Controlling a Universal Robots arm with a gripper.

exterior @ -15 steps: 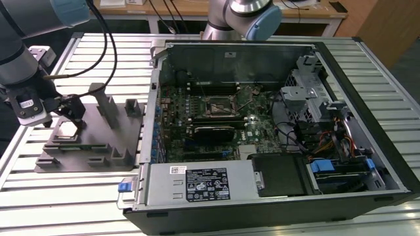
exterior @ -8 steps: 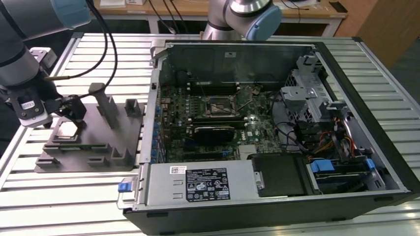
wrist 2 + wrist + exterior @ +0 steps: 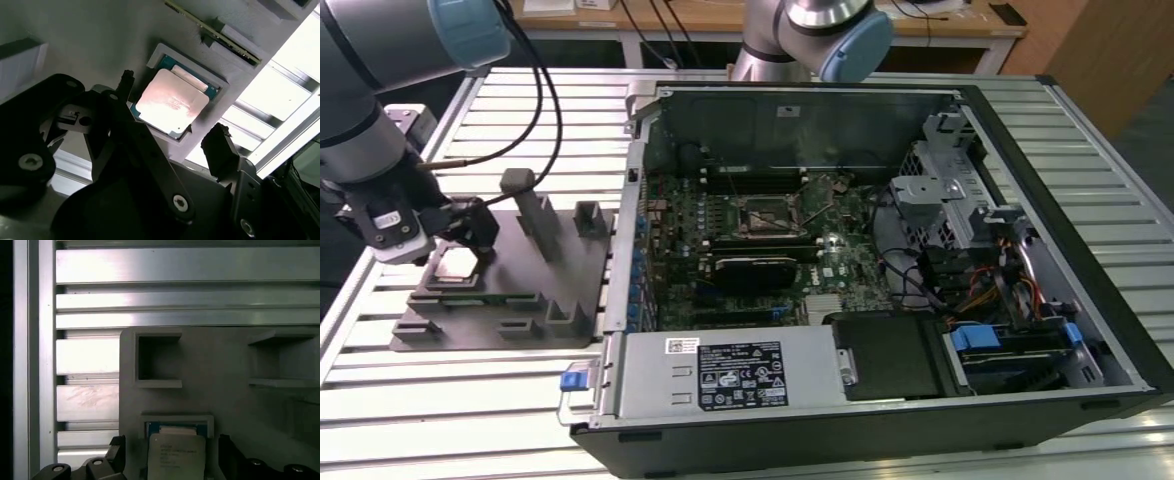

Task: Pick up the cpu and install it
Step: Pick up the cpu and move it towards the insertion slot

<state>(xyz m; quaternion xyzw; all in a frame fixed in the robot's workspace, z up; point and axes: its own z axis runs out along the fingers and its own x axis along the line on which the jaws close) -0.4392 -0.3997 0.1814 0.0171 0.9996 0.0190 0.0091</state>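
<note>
The cpu point(image 3: 454, 263) is a small square chip with a pale silver top. It lies flat in a framed recess of the grey fixture point(image 3: 500, 305) at the exterior view's left. My gripper point(image 3: 455, 240) hangs just above it, open. In both wrist views the two black fingers stand apart on opposite sides of the cpu point(image 3: 172, 102) point(image 3: 176, 457), with gaps showing between them and the chip. The gripper point(image 3: 172, 114) point(image 3: 171, 446) holds nothing. The square black-framed socket point(image 3: 765, 213) sits on the motherboard inside the open computer case point(image 3: 1067, 200).
Upright grey posts point(image 3: 534, 210) rise from the fixture beside the gripper. The fixture has further empty pockets point(image 3: 157, 360). A slatted metal table point(image 3: 467, 400) carries everything. Cables, drive bays and a power supply point(image 3: 720, 375) crowd the case. A second arm's base point(image 3: 821, 35) stands behind it.
</note>
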